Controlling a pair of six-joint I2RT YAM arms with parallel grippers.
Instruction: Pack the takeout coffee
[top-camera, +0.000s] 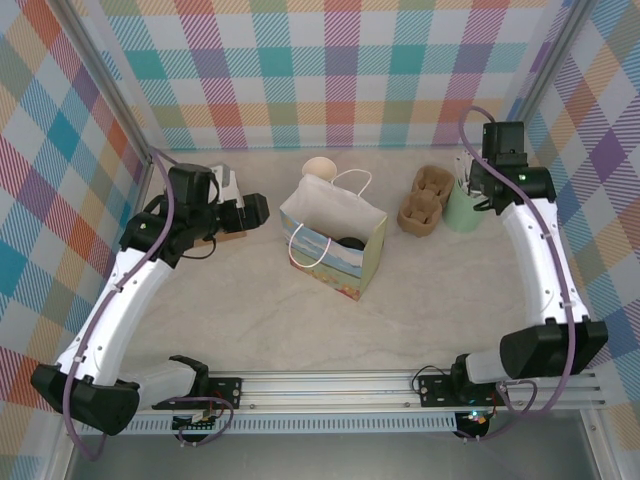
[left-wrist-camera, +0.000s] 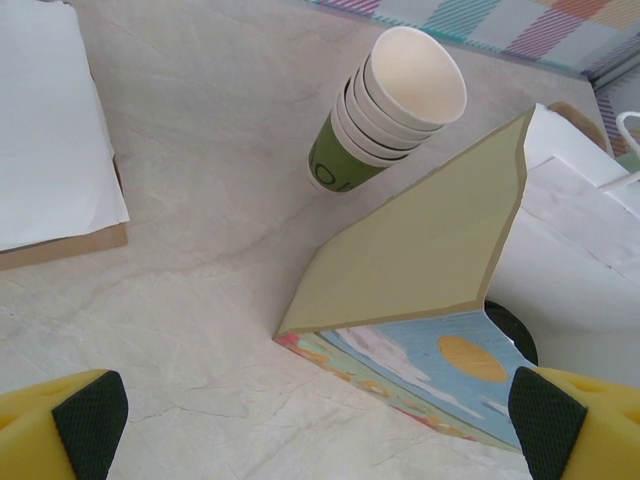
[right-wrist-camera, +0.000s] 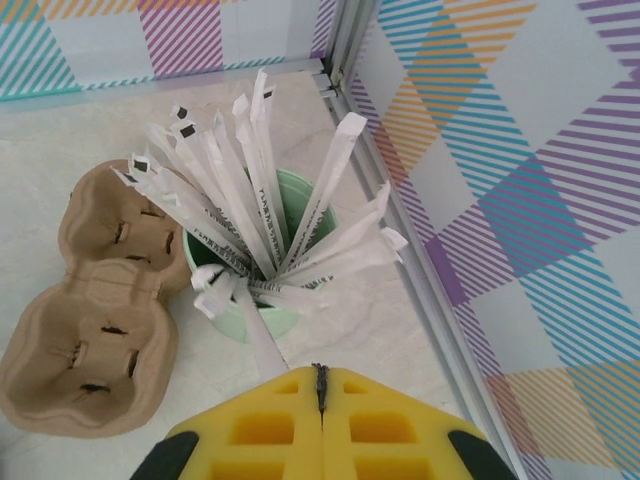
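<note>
One takeout coffee low inside the open paper bag

Lab test cell: plaid walls (aluminium rail).

Walls printed with a pastel plaid of teal, pink, orange, purple and yellow bands on white close in the back and both sides of the cell. A slim aluminium post stands in the back right corner where two panels meet. The tabletop is a pale cream, marble-look surface with faint grey veins, lit softly and evenly so that shadows stay weak. A slotted aluminium rail runs along its near edge, with a plain grey surface below it.
</note>
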